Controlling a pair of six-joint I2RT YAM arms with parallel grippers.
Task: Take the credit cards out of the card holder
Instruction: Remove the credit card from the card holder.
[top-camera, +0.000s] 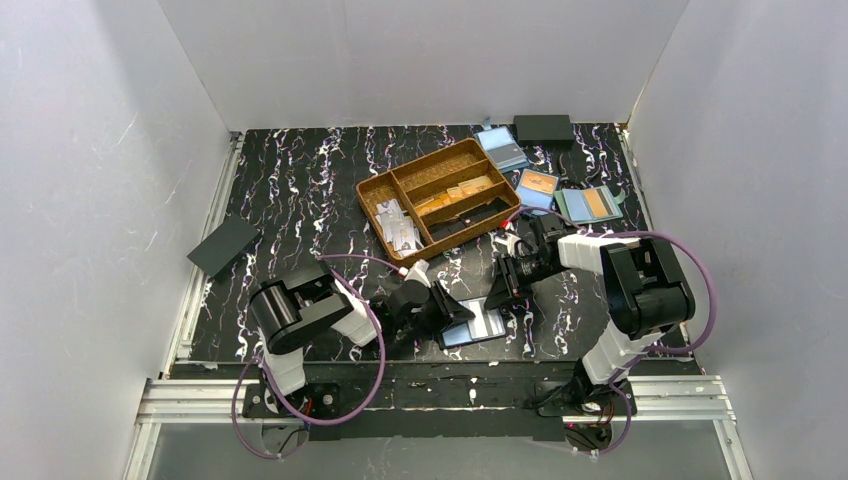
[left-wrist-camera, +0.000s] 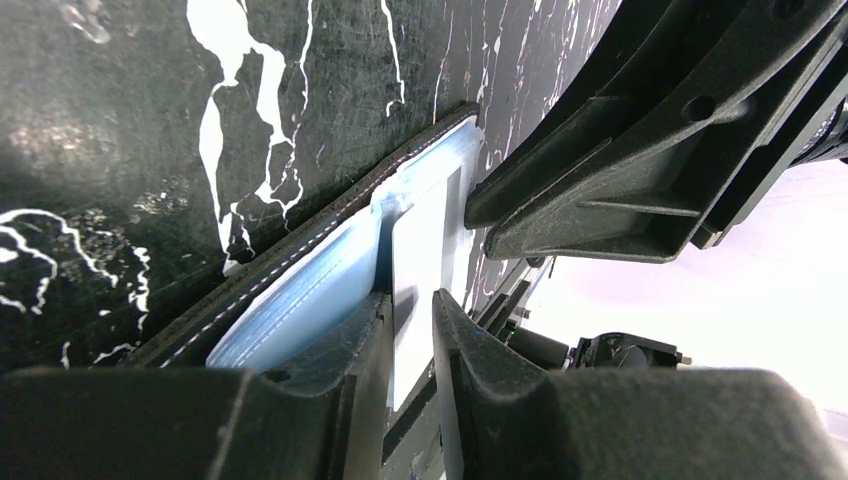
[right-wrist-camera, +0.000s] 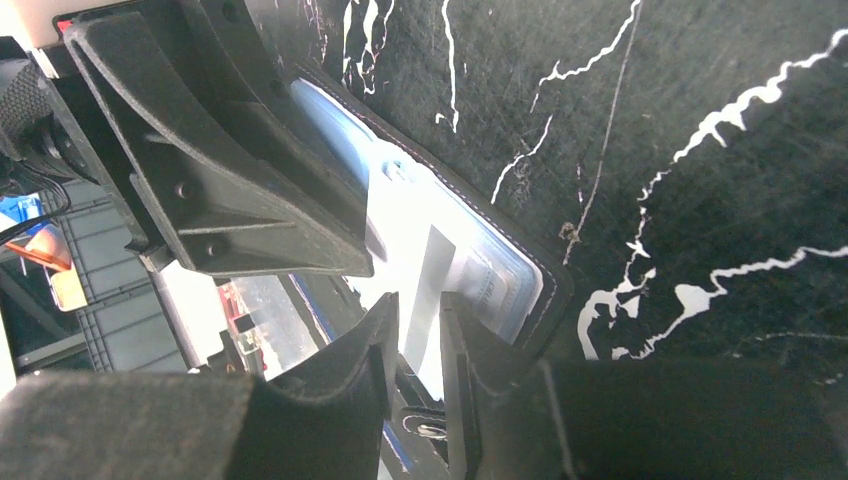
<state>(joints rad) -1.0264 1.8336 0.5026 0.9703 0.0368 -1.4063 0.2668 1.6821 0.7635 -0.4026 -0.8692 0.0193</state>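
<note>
The black card holder lies open on the bench, with the bench edge close on its near side and open surface beyond, the left gripper closing on a pale credit card at its left edge, and the right gripper at its right edge, grip unclear.

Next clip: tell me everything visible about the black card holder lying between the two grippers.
The card holder is a small black bifold, leather-like, with pale stitching along its edge and a light blue lining. It lies open, lining up, on the table near the front edge, between the arms. The left gripper is closing on a pale card sticking out of its pocket. The right gripper is at the opposite side, its grasp unclear.
</note>
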